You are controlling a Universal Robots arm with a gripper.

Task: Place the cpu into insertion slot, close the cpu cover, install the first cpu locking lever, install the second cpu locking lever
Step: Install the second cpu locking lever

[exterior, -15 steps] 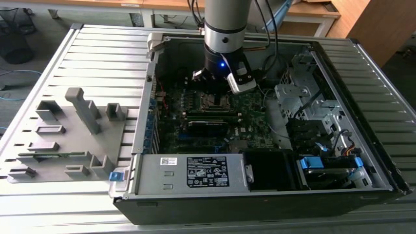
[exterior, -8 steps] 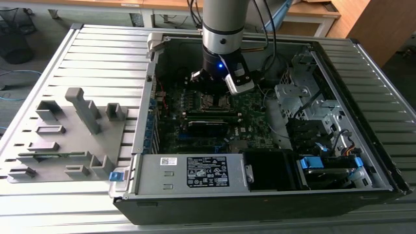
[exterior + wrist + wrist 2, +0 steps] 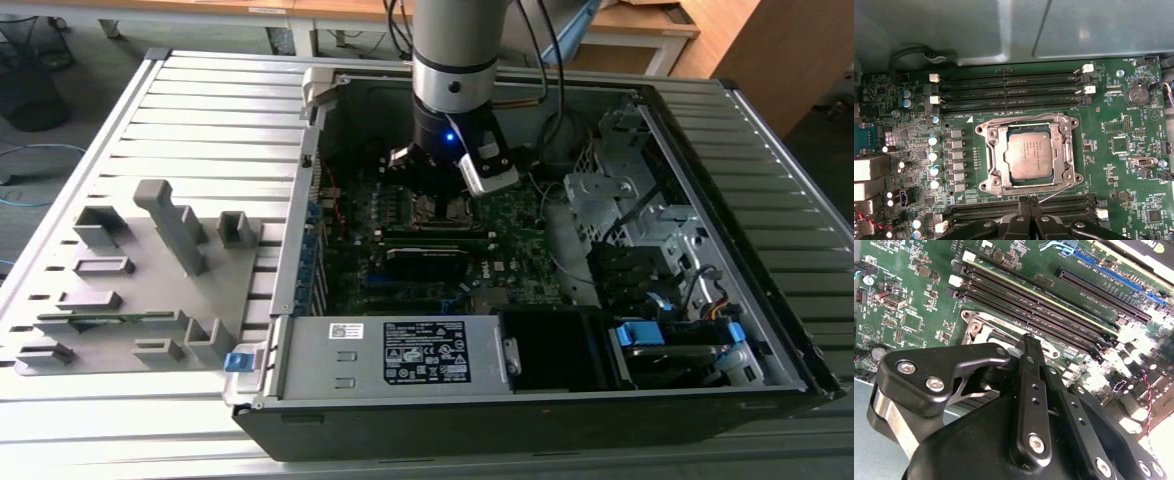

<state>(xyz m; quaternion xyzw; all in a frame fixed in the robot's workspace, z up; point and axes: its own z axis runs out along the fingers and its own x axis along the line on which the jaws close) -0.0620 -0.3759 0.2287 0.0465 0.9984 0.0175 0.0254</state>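
The cpu (image 3: 1027,156), a silver-tan square, lies flat in the insertion slot (image 3: 437,208) on the green motherboard. The cpu cover (image 3: 996,155), a silver frame, lies down around it with the chip showing through its window. One thin wire locking lever (image 3: 1056,192) runs slanted along the socket edge nearest my gripper. Another thin wire (image 3: 1019,118) follows the opposite edge beside the memory slots. My gripper (image 3: 1029,201) hangs just off the socket's edge, its black fingers pressed together with nothing seen between them. The shut tip (image 3: 1028,338) sits by the middle of the socket's near edge.
Long black memory slots (image 3: 1009,85) flank the socket on both sides. The open computer case (image 3: 300,200) walls in the board, with a power supply (image 3: 400,350), drive cage (image 3: 614,190) and cables. A grey fixture tray (image 3: 134,270) lies at the exterior view's left.
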